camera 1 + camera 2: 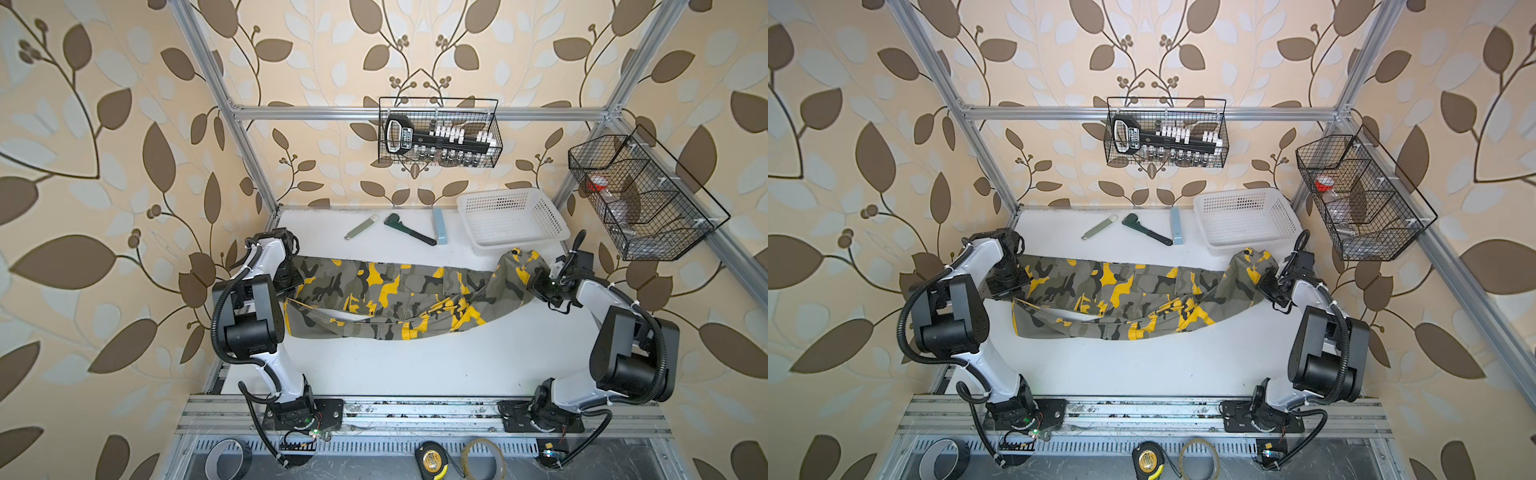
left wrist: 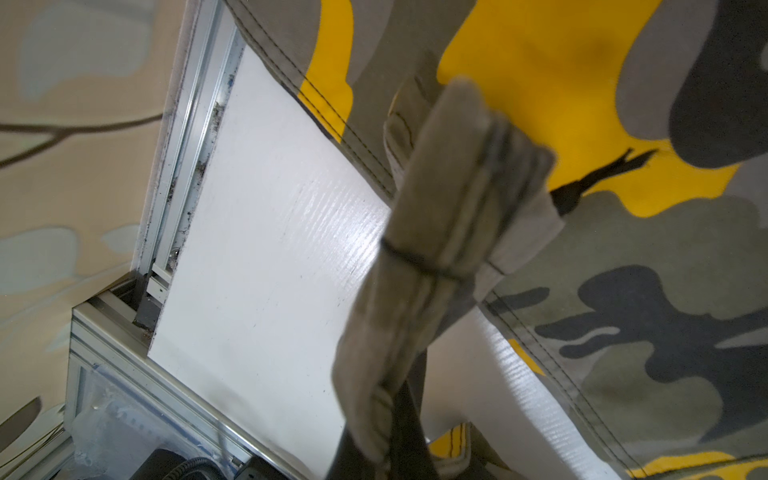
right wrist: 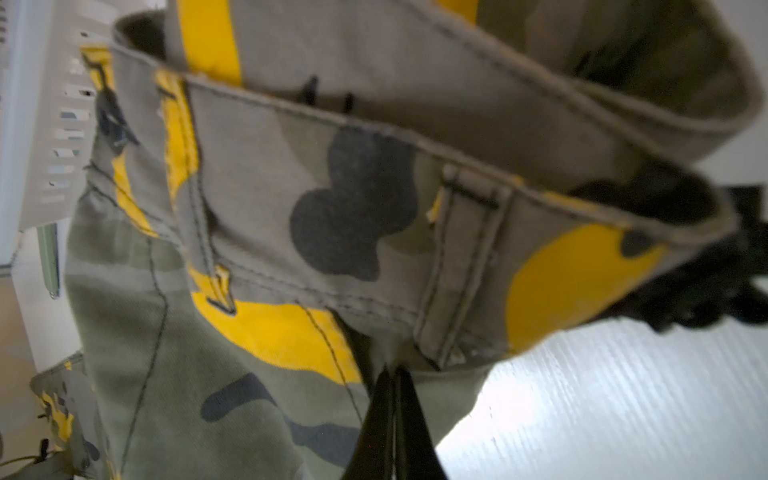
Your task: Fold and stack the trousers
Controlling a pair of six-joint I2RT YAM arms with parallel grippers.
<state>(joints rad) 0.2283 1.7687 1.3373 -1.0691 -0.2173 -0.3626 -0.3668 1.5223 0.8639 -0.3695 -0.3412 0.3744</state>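
A yellow tape measure (image 1: 432, 459) lies at the very front, below the white table (image 1: 415, 365). The trousers (image 1: 399, 299) stretch from side to side across the middle of the table. At the left end, the left gripper (image 2: 401, 415) is clenched on a bunched-up leg end. At the right end, the right gripper (image 3: 392, 382) pinches the cloth just under the waistband and holds it up off the table. One leg sags toward the front. Behind the trousers lie a green tool (image 1: 361, 226), a black wrench (image 1: 409, 232), a blue block (image 1: 439, 226) and a white basket (image 1: 523, 244).
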